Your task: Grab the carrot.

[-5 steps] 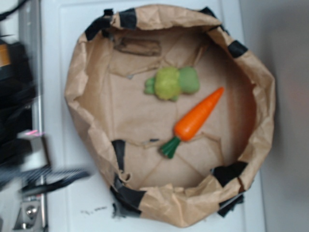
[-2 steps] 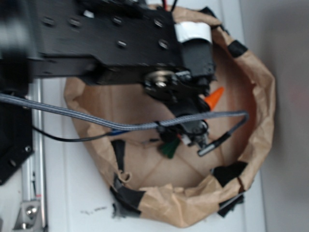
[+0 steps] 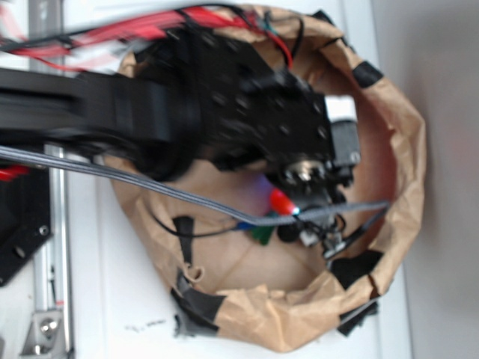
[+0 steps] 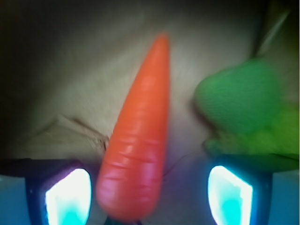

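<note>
Where crumpled brown paper [image 4: 70, 84] spreads, smooth tapered carrot [image 4: 138, 145], parted claw [image 4: 149, 194].

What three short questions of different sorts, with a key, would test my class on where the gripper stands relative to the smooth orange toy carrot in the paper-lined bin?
1. True or false: in the wrist view the smooth orange tapered toy carrot lies between the two glowing fingertips of the gripper.
2. Which object lies to the right of the carrot in the wrist view? A) the lumpy green toy vegetable B) a metal spoon C) a blue cup
3. Fill in: in the exterior view the black robot arm hides part of the crumpled brown paper ____.

Key: 1 true; 2 A; 3 bin.
</note>
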`<state>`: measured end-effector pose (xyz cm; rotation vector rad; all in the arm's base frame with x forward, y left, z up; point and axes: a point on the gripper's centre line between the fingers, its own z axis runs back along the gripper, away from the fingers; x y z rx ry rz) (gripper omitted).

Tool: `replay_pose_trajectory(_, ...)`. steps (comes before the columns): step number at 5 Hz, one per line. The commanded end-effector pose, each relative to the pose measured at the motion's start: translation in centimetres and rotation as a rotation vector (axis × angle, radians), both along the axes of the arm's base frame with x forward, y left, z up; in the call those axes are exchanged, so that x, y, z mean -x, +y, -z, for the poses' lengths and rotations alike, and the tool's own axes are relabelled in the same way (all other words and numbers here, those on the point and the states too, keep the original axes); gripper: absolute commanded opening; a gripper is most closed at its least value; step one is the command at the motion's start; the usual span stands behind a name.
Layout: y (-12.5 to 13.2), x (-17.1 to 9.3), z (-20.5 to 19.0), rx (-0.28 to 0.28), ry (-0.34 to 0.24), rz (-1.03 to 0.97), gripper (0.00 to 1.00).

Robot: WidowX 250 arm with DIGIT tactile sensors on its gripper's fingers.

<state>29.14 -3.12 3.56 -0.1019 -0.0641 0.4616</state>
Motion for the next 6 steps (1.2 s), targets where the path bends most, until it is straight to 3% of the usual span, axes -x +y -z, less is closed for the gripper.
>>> replay_pose_trajectory(1,2.0,-2.0,1.2,-0.006,-0.087,0.117,0.0)
replay_pose_trajectory(3,2.2,-1.3,-8.0,0.034,-0.081,0.247,0.0)
replay_pose_trajectory(4,3.3,-0.2,-13.1,-0.018,-0.083,0.338,0.0)
replay_pose_trajectory(5,3.8,0.6,-18.2,-0.146,-0.011,0.381,0.0)
replay_pose_trajectory(6,4.4,1.7,-18.7,-0.211,-0.029,0.407,0.0)
